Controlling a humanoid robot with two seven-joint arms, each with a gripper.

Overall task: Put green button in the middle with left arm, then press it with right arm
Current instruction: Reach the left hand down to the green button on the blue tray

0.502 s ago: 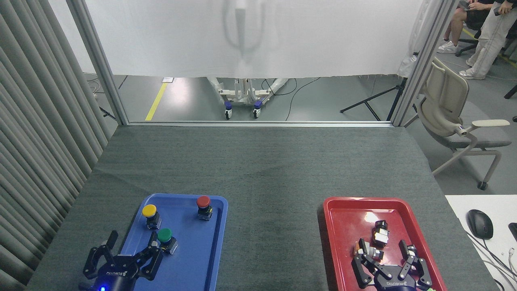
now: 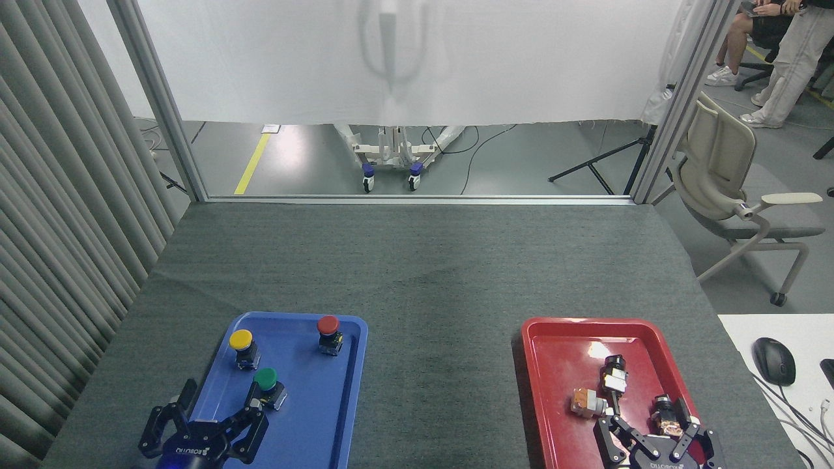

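The green button [image 2: 266,379] stands upright in the blue tray [image 2: 326,417], near its front left. My left gripper [image 2: 220,409] is just in front of it, open, its right fingertip [image 2: 255,408] close to the button's base; nothing is between the fingers. The middle [image 2: 443,365], a strip of dark grey cloth between the two trays, is bare. Low over the front of the red tray [image 2: 554,391], my right gripper [image 2: 645,430] is open and holds nothing.
A yellow button [image 2: 242,341] and a red button [image 2: 328,327] stand further back in the blue tray. Three small parts [image 2: 613,376] lie in the red tray. A grey curtain [image 2: 58,247] borders the left side; a white desk with a mouse [image 2: 774,359] is at the right.
The right gripper has moved a little to the right. The right gripper's shift gave a clearer view of the small parts in the red tray. The buttons have not moved.
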